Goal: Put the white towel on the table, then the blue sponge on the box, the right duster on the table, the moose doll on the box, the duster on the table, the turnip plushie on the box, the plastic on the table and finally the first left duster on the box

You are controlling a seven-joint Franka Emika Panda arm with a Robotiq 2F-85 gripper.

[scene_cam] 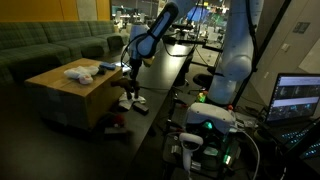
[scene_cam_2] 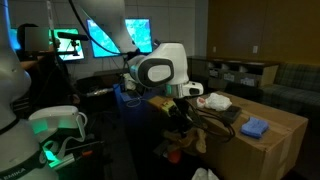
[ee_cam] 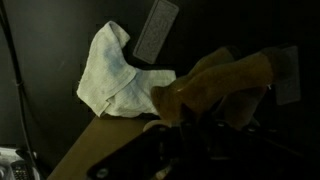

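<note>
End effector (ee_cam: 194,121) clenched on tan plush toy (ee_cam: 215,90) | wrist: white towel (ee_cam: 112,75) beside | ext only: blue sponge (scene_cam_2: 255,127)

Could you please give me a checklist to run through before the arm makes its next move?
1. White towel lies on the table: ok.
2. Blue sponge lies on the box: ok.
3. End effector shut on a tan soft item, perhaps a plush toy: ok.
4. Held item apart from the towel: cannot tell, they overlap in the wrist view.
5. Drop spot beneath on the table free: cannot tell.
</note>
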